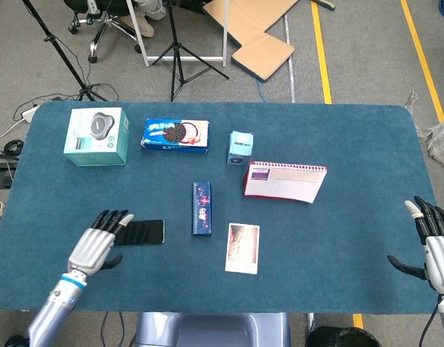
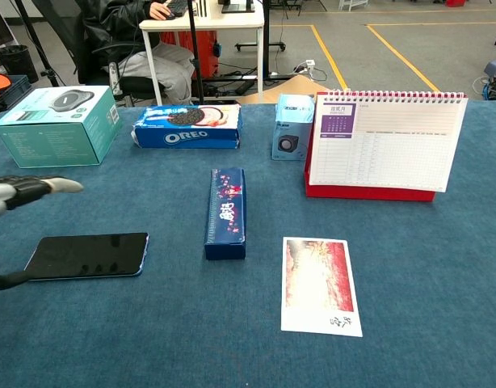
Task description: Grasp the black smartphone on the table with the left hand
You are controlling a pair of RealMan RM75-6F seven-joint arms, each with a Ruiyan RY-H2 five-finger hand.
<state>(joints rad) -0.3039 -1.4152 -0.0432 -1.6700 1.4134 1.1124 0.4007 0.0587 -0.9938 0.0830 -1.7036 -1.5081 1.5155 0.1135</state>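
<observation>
The black smartphone (image 1: 144, 232) (image 2: 88, 255) lies flat on the blue table, left of centre near the front edge. My left hand (image 1: 99, 244) hovers over the phone's left end with fingers spread and nothing in it; in the chest view only its fingertips (image 2: 38, 190) and thumb tip show at the left border. My right hand (image 1: 433, 244) stays at the table's right front corner, fingers apart, holding nothing.
A narrow dark blue box (image 1: 201, 208) lies just right of the phone, with a photo card (image 1: 243, 248) beyond it. A teal box (image 1: 97, 136), an Oreo pack (image 1: 176, 135), a small blue box (image 1: 241, 147) and a desk calendar (image 1: 285, 181) stand further back.
</observation>
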